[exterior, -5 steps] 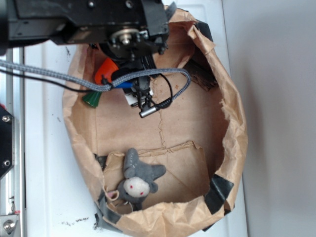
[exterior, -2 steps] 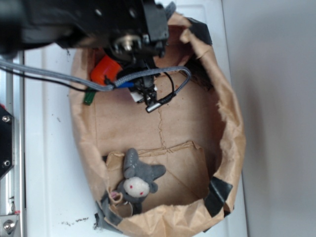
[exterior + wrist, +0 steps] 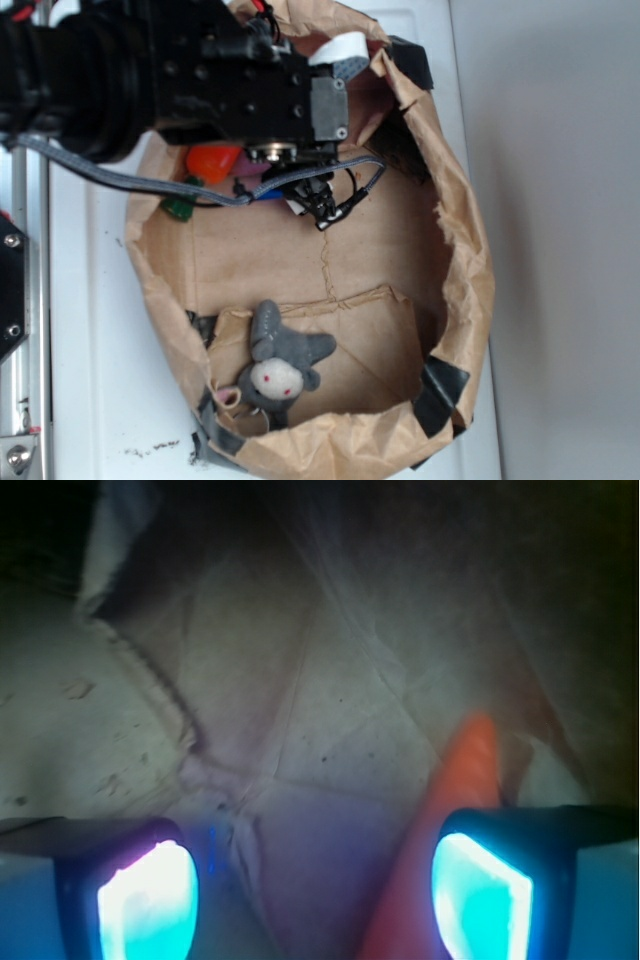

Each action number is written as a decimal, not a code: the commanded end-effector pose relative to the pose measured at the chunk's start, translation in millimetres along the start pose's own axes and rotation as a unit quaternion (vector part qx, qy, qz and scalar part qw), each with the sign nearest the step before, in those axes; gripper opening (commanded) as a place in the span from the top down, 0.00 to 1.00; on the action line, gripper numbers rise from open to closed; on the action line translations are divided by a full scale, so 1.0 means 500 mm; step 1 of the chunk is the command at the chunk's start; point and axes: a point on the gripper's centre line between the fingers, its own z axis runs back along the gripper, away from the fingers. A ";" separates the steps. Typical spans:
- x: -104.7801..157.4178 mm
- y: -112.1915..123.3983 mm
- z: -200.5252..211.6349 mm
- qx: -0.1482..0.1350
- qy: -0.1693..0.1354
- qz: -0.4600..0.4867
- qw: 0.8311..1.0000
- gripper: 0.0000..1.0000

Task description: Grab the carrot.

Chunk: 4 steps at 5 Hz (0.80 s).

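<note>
The orange carrot (image 3: 212, 158) lies at the bag's upper left, half covered by the black arm; its green stem (image 3: 178, 208) pokes out below it. In the wrist view the carrot (image 3: 462, 780) runs up from the bottom edge, just inside the right pad (image 3: 480, 895), its tip pointing away. My gripper (image 3: 315, 885) is open, jaws wide apart, low over the brown paper floor. The carrot's side sits between the pads, close to the right one and far from the left pad (image 3: 148, 905). In the exterior view the fingers are hidden under the arm.
A crumpled brown paper bag (image 3: 470, 250) with raised walls and black tape patches (image 3: 440, 385) surrounds the workspace. A small grey plush (image 3: 278, 365) with a white face lies at the bag's lower part. A grey cable (image 3: 120, 175) trails left from the arm.
The arm has swung and dropped over the carrot, now covering more of it. The bag's left wall has shifted slightly. The plush has not moved.
</note>
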 end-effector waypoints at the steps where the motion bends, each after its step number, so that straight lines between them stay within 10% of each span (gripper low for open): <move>1: 0.020 0.026 -0.008 -0.007 -0.004 0.008 1.000 0.00; 4: 0.004 0.085 0.100 -0.077 0.003 0.069 0.995 0.00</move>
